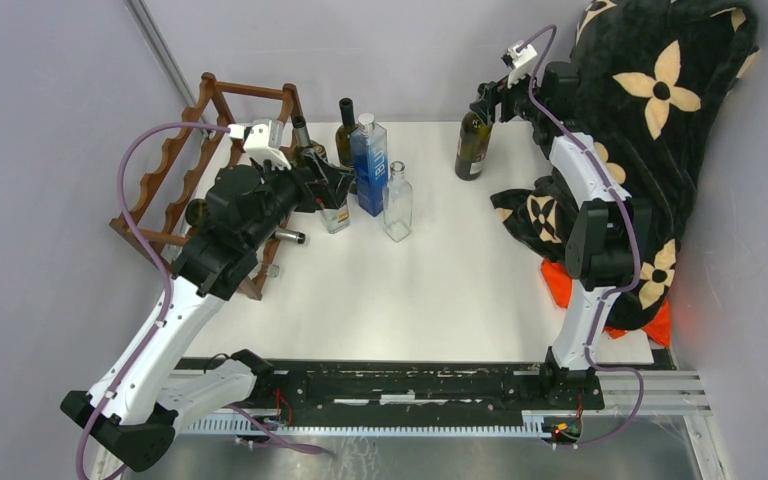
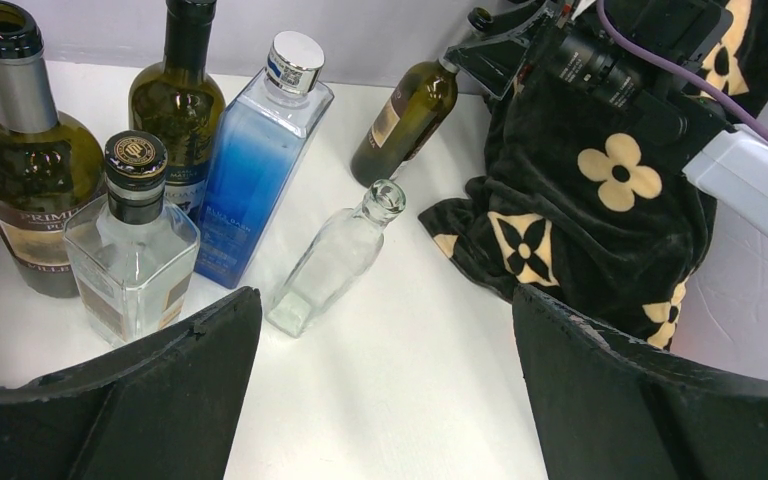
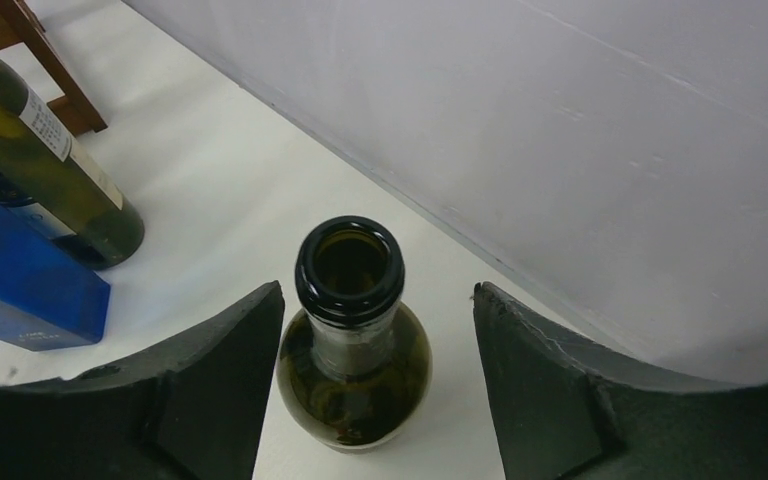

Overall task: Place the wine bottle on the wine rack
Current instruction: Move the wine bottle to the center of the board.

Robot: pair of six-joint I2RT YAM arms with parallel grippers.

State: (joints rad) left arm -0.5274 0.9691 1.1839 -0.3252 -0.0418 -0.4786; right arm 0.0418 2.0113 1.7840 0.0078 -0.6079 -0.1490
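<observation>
The dark green glass wine bottle [image 3: 353, 370] is seen upright on the smooth white bench [image 3: 210, 200]. Its round open mouth sits between the matte black fingers [image 3: 210, 380] of the right claw [image 3: 378, 292], which are parted with gaps on both sides, so nothing is gripped. The left claw [image 2: 385, 295] is spread wide and empty, with a slim clear bottle [image 2: 335, 260] ahead of it. The scalloped reddish wooden wine rack [image 1: 165, 185] stands to that claw's left.

The dark olive-green glass wine bottle [image 1: 473, 148] stands upright and uncorked, its dark-rimmed mouth open and a pale label on its side. It sits on the white tabletop [image 1: 440, 285] near the far edge, toward the far right corner. The dark reddish-brown wooden wine rack [image 1: 162, 175], with wavy scalloped rails and straight crossbars, stands at the far left corner, well apart from the bottle.
</observation>
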